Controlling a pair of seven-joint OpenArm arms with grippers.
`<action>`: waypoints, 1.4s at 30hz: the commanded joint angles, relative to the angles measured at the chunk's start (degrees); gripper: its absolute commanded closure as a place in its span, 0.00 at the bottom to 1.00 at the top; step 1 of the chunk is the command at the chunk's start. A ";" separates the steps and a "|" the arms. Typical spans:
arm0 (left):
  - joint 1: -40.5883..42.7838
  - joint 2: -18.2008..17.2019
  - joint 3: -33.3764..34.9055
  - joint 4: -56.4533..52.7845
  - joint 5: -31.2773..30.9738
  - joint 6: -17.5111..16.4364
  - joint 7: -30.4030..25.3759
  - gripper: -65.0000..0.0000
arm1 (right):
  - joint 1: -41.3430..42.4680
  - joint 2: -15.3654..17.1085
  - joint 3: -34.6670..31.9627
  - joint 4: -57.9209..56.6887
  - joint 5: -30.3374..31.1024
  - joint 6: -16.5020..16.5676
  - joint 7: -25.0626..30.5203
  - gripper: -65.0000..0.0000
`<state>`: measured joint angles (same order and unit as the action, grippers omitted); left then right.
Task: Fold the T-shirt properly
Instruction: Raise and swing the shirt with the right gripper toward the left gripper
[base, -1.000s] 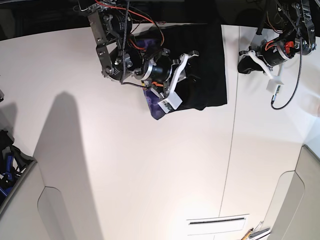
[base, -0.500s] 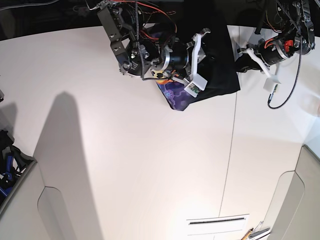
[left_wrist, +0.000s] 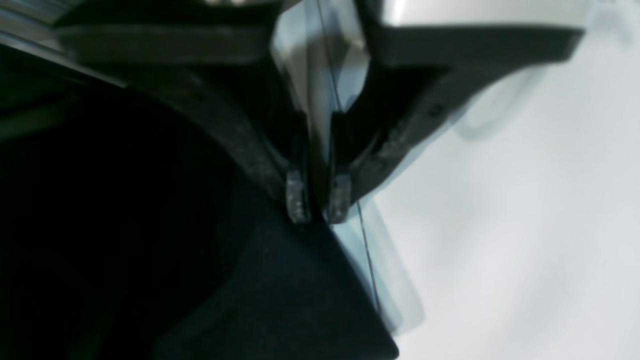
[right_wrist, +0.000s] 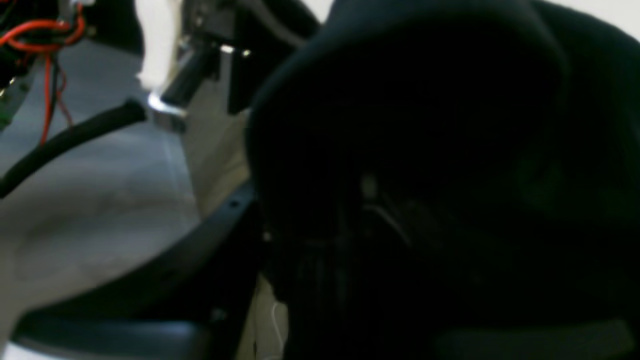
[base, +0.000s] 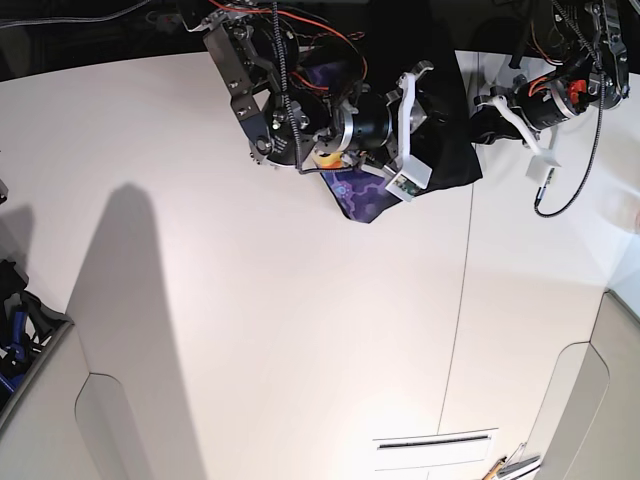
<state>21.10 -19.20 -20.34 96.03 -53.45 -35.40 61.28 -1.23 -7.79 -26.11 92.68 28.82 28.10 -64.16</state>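
T-shirt (base: 460, 165) is bunched up above the counter (base: 300, 330) at our right hand (base: 425, 130), whose grip we cannot tell; our left hand (left_wrist: 320, 215) is parting its fingertips slightly at the shirt's edge.

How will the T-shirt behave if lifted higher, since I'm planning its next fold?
The T-shirt will probably hang floppy, as it looks like thin cloth, bending and bunching near the right jaws. Its layers may slip apart, since printed and plain black areas overlap loosely.

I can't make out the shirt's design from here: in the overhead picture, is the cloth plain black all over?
No, the T-shirt also shows purple-blue print.
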 joint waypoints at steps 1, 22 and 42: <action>-0.13 -0.66 -0.31 0.66 -1.20 -1.31 -0.42 0.86 | 0.92 -0.92 -0.17 1.46 1.64 0.70 0.83 0.68; -0.15 -0.66 -0.31 0.66 -1.20 -1.31 -0.42 0.86 | 0.90 -0.92 -0.17 8.61 9.73 3.87 -0.15 0.61; -0.15 -0.68 -0.31 0.66 -1.20 -1.31 -0.39 0.86 | 1.09 -0.81 -0.15 8.63 1.99 3.65 -0.15 0.51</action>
<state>21.10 -19.22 -20.34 96.03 -53.45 -35.40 61.30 -1.06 -7.79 -26.13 100.27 29.34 31.51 -65.41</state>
